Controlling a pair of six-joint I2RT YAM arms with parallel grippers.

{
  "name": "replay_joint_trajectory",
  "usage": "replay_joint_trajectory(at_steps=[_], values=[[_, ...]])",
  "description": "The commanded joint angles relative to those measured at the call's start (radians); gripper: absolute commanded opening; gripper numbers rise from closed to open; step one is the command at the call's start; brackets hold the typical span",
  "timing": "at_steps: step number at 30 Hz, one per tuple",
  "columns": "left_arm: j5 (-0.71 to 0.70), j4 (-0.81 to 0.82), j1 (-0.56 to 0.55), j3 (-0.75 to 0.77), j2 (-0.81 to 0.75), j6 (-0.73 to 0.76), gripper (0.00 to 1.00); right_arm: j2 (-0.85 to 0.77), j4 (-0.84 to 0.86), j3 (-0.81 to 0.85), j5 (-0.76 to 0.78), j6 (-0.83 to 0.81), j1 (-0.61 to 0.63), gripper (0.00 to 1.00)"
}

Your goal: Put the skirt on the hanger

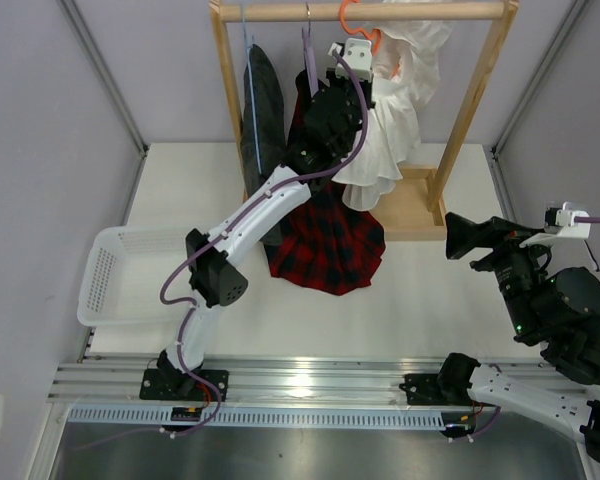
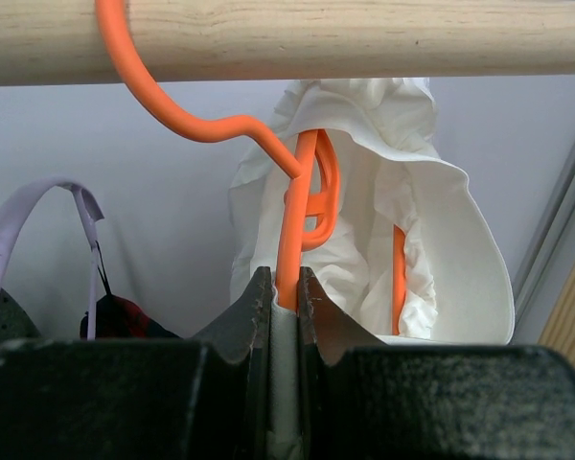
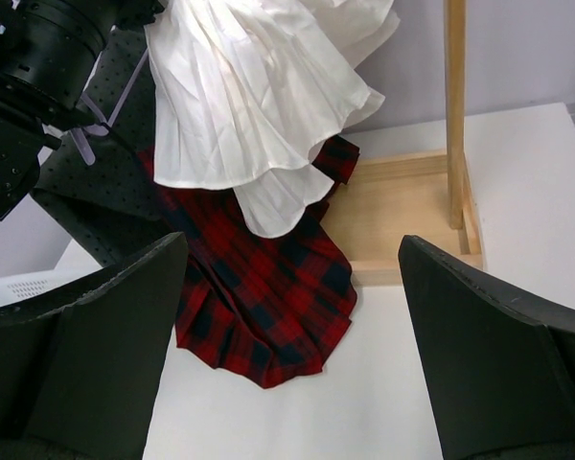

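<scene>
Orange and thin, the plastic clothes hanger (image 2: 297, 220) is being gripped at its near shoulder, where the white fabric covers it, by the left jaws, which are being pressed almost shut on it. Its hook is being carried by the round pale wooden rail (image 2: 364, 38) of the clothes rack, over which it is already curled. The white, thin, ruffled fabric skirt (image 1: 390, 120) is being borne on that hanger, draped below the rail at the rack's right end. Its hem is hanging just beside the red-and-black plaid garment (image 1: 325, 245) that is trailing onto the white table (image 1: 430, 300). One orange shoulder is being glimpsed through the gathered waist; whether both shoulders are seated inside it cannot be told.

The right jaws are being held wide apart with nothing between them, high over the table and well apart from the rack.

The step in hand is being judged as the letting go. For it to be done well, the left jaws are best opened fully before any retreat, so that the shoulder is not being dragged and the hook is not being tugged off the rail. The retreat is best taken straight back, away from the loose ruffles, which could be snagged. A pale lilac hanger (image 2: 24, 198) is hanging near on the left, so sideways drift is to be avoided.
</scene>
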Motion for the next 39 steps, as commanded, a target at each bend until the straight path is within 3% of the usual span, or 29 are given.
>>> replay_joint_trajectory(at_steps=[1, 5, 9, 12, 25, 32, 35, 36, 39], values=[[0.056, 0.042, 0.006, 0.044, -0.017, -0.049, 0.00, 0.005, 0.038, -0.001, 0.010, -0.006, 0.006, 0.98], [0.093, 0.045, 0.003, -0.009, -0.062, -0.065, 0.05, 0.008, 0.031, -0.004, 0.016, -0.004, 0.005, 0.98], [0.104, 0.061, -0.004, -0.041, -0.111, -0.071, 0.32, 0.002, 0.027, -0.008, 0.017, 0.002, 0.005, 0.98], [0.118, 0.071, -0.010, -0.065, -0.154, -0.078, 0.41, -0.003, 0.027, -0.006, 0.019, 0.000, 0.006, 0.98], [0.175, 0.055, -0.063, -0.194, -0.345, -0.085, 0.58, -0.012, -0.001, -0.006, 0.044, 0.022, 0.008, 0.98], [0.230, -0.152, -0.083, -0.265, -0.528, -0.161, 0.61, -0.002, -0.047, -0.006, 0.013, 0.050, 0.008, 0.99], [0.215, -0.253, -0.094, -0.404, -0.693, -0.195, 0.61, 0.031, -0.097, -0.001, -0.038, 0.073, 0.008, 0.99], [0.218, -0.266, -0.096, -0.546, -0.744, -0.210, 0.61, 0.040, -0.107, -0.003, -0.051, 0.091, 0.008, 0.99], [0.199, -0.316, -0.108, -0.787, -0.956, -0.224, 0.61, 0.061, -0.125, -0.026, -0.119, 0.114, 0.006, 0.99]])
